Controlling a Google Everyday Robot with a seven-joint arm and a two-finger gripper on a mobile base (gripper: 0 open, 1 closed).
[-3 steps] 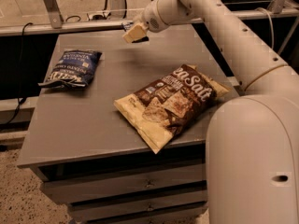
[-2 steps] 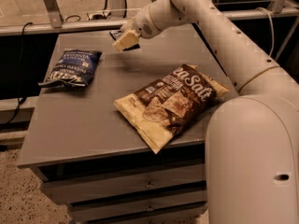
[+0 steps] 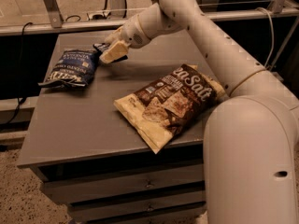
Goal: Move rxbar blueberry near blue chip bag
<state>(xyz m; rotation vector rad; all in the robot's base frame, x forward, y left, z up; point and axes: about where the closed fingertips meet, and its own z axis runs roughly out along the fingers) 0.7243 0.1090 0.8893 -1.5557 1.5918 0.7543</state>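
Pinches the rxbar blueberry (image 3: pixel 100 46) in the gripper (image 3: pixel 111 54), fingers pressed onto the small dark wrapper, low over the far left of the grey table (image 3: pixel 93 125). Holds it just beside the top right corner of the blue chip bag (image 3: pixel 71 68), well apart from the brown chip bag (image 3: pixel 170 101) nearer the front. Seems all but finished with the carrying, judging by that closeness. Leaves only the setting down and letting go; cannot tell whether the bar touches the tabletop yet
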